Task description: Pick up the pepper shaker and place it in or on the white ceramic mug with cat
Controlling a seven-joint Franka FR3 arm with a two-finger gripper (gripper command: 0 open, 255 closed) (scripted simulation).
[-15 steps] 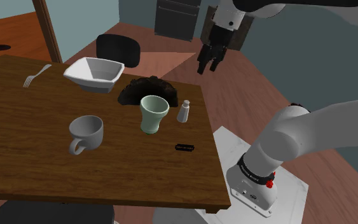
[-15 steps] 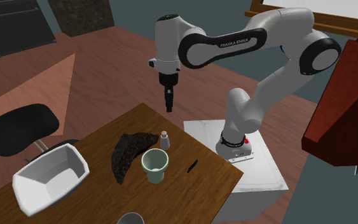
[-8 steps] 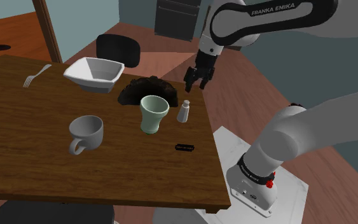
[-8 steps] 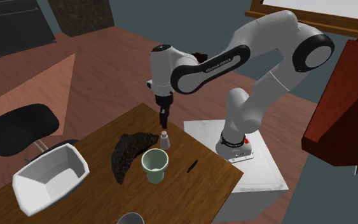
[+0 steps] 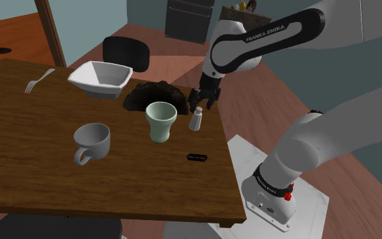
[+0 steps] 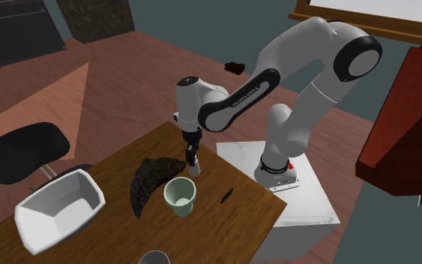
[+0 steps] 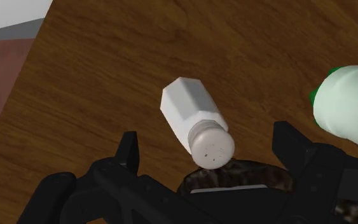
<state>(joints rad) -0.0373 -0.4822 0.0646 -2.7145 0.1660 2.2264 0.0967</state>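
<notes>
The pepper shaker (image 5: 195, 120), small and white with a perforated grey cap, stands upright near the table's edge on the shoulder view's right. My gripper (image 5: 201, 103) hangs open just above it. In the wrist view the shaker (image 7: 193, 121) lies between my gripper's (image 7: 209, 149) two spread fingers, and neither finger touches it. From the second exterior view the gripper (image 6: 193, 156) sits right over the shaker (image 6: 194, 168). A white handled mug (image 5: 92, 141) stands further out on the wooden table (image 5: 20, 142). A pale green handleless cup (image 5: 162, 121) stands right beside the shaker.
A white square bowl (image 5: 101, 78), a fork (image 5: 39, 80) and a dark lumpy mat (image 5: 145, 97) lie toward the table's far side. A small black object (image 5: 197, 157) lies near the edge by the stand (image 5: 277, 204). A black chair (image 5: 125, 51) stands behind the table.
The arm has come down from well above the table to just over the shaker. The fingers stayed open throughout. The green cup and the dark lumpy mat on the table moved slightly.
</notes>
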